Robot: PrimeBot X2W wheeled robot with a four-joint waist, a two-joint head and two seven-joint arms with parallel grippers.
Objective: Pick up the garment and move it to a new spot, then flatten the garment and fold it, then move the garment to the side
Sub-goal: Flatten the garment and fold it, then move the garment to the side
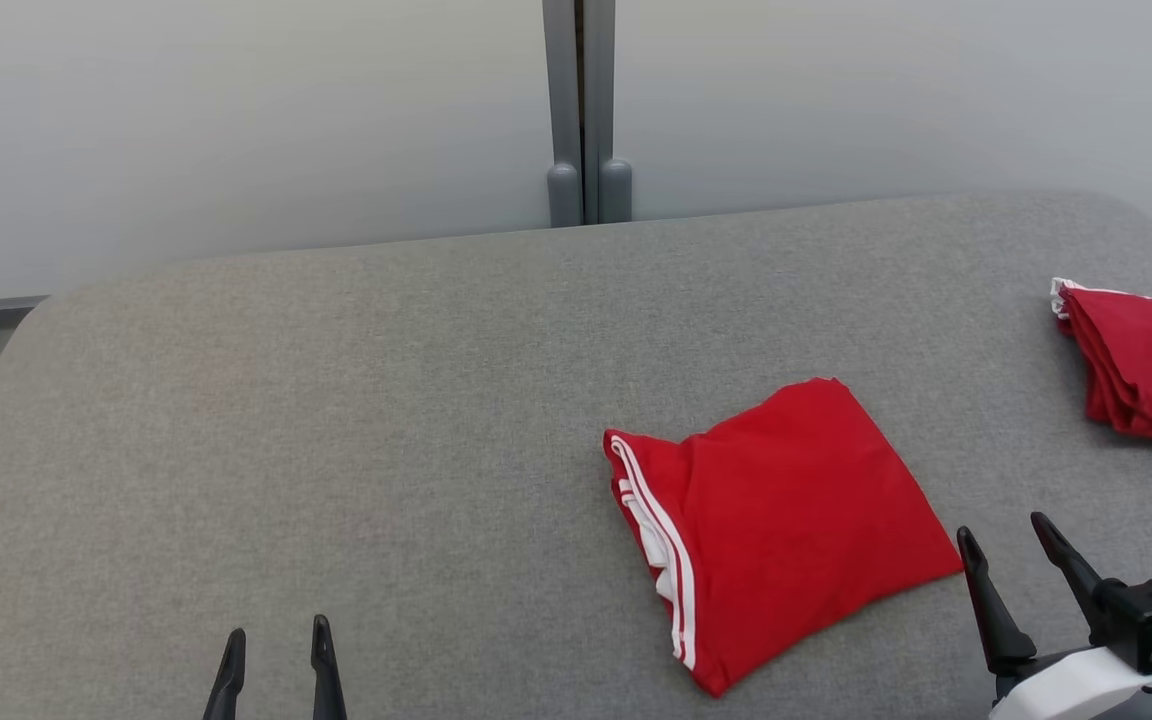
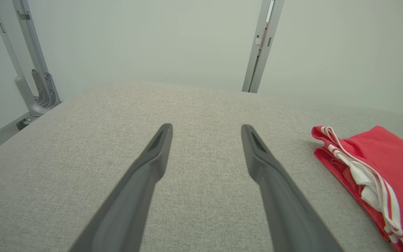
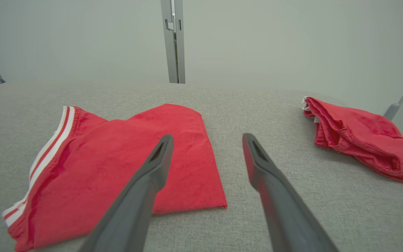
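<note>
Grey fabric-covered table (image 1: 336, 400) carries all items. Folded red cloth garment with white-striped band (image 1: 786, 520) lies flat, right of centre, toward near edge. Crumpled red cloth bundle (image 1: 1151, 375) sits at right edge. Left tool (image 1: 277, 630) over near edge: wide, empty. Right tool (image 1: 1002, 528) just beside the garment's near-right corner: wide, empty.

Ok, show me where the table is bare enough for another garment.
Widest free patch: the table left of the folded red garment. A narrower strip lies between that garment and the red pile. Crowded: near right, by the right tool.
</note>
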